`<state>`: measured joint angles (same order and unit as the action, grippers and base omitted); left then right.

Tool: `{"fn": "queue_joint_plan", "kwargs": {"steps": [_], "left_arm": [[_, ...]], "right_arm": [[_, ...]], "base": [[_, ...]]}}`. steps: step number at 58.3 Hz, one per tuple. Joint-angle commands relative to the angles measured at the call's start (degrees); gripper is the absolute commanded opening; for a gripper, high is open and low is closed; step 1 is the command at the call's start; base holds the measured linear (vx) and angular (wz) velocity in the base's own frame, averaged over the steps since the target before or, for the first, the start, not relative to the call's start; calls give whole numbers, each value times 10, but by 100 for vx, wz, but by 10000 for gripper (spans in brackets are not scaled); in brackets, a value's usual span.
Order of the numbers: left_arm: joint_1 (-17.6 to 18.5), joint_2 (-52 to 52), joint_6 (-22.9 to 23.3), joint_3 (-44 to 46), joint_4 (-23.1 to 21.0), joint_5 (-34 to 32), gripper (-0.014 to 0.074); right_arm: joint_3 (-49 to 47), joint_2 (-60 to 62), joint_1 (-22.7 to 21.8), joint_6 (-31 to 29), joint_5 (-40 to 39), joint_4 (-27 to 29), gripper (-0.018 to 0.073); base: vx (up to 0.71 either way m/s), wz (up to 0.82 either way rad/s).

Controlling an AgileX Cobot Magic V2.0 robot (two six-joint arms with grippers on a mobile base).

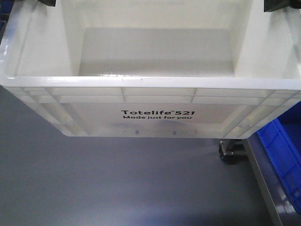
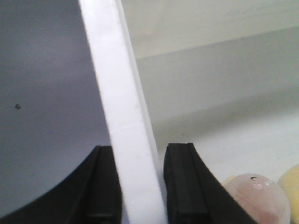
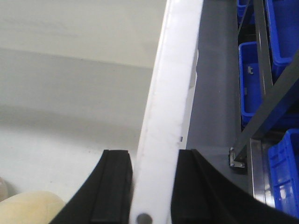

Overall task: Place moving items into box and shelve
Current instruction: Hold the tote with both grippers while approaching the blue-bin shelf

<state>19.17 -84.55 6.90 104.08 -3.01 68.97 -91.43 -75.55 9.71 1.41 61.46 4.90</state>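
The white ribbed box (image 1: 155, 101) with black "Totelife 521" print hangs above the grey floor, filling the front view. My left gripper (image 2: 142, 150) is shut on its left rim (image 2: 124, 116), one black finger on each side of the wall. My right gripper (image 3: 154, 156) is shut the same way on the right rim (image 3: 168, 93). Only dark bits of both grippers show at the box's top corners, left (image 1: 47, 2) and right (image 1: 280, 4). Inside the box lie the moving items: a pinkish-brown ball (image 2: 257, 196) and a cream-yellow one (image 2: 290, 184), the latter also near my right gripper (image 3: 30, 207).
Blue plastic bins (image 1: 282, 155) sit on a metal shelf frame (image 3: 266, 116) to the right, several of them (image 3: 280, 28) stacked in rows. A caster wheel (image 1: 228, 153) stands under the frame's corner. Grey floor (image 1: 94, 179) spreads below and left of the box.
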Motion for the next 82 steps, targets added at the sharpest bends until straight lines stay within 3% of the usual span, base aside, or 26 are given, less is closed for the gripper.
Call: {"fn": "queue_joint_plan", "kwargs": {"steps": [1,43,82], "left_arm": [[4,28,-15,24,-2,-76,-1],[4,28,-15,24,-2,-76,-1],[4,28,-15,24,-2,-77,-1]], "right_arm": [[-24,25,-2,-9,-82,10,-4],[-24,25,-2,-9,-82,10,-4],[-24,25,-2,-9,-78,9,-4]], "base": [[50,-10],[51,0],[44,28]]}}
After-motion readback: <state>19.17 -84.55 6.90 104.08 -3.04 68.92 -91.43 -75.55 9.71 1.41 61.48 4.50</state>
